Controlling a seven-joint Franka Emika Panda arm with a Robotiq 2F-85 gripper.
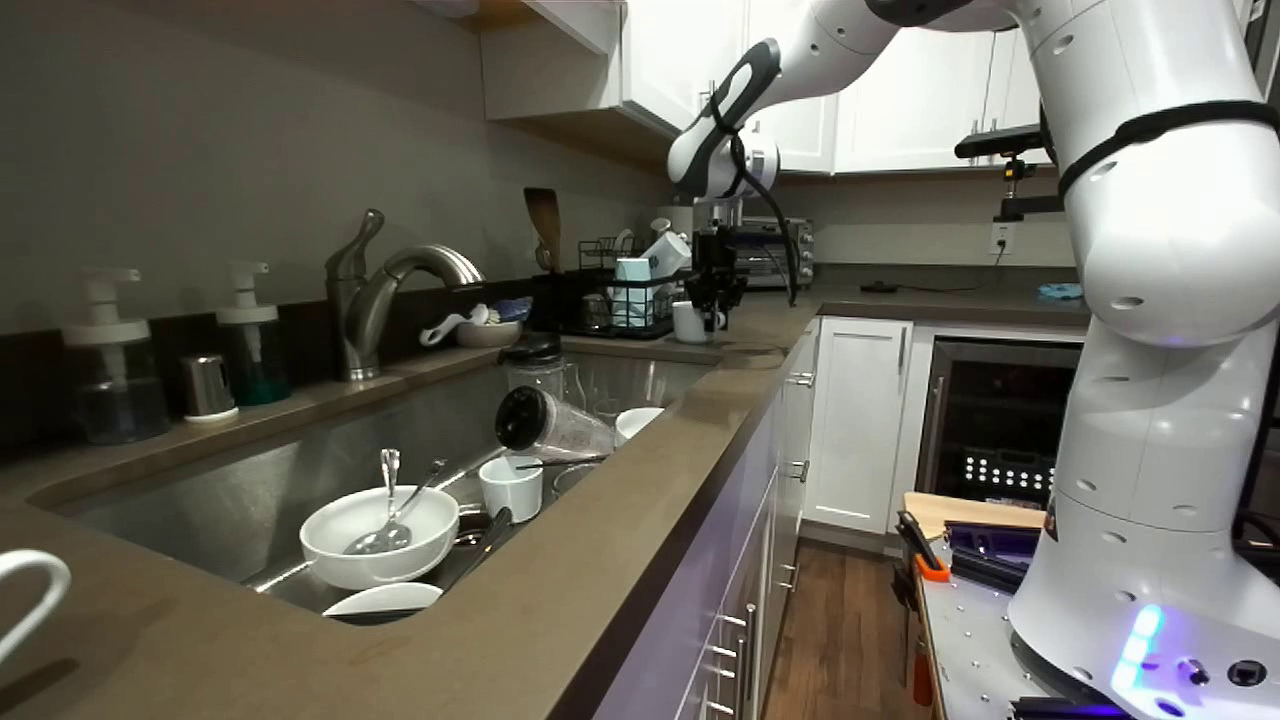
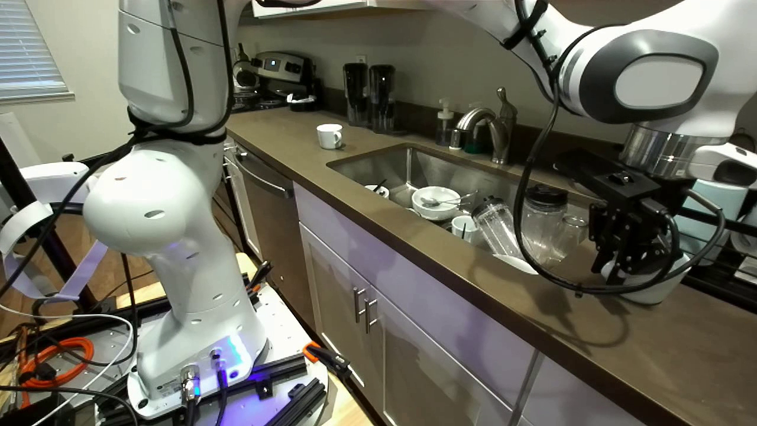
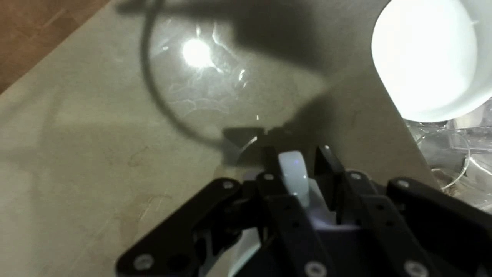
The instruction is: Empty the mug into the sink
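The white mug (image 1: pixel 688 322), upright on the worktop (image 1: pixel 640 480) near the sink (image 1: pixel 270 490), should handle as rigid, slick, breakable ceramic, heavier if filled, and is best gripped by the handle (image 3: pixel 295 173), which the parted jaws straddle.

I read kitchen. In exterior view: sink (image 1: pixel 230 510) holding white bowl (image 1: pixel 375 568), faucet (image 1: pixel 362 325) at its left, soap dispensers (image 1: pixel 105 360) near left, toaster oven (image 1: pixel 763 265) on far counter (image 1: pixel 920 308), white cabinets (image 1: pixel 910 105) above.
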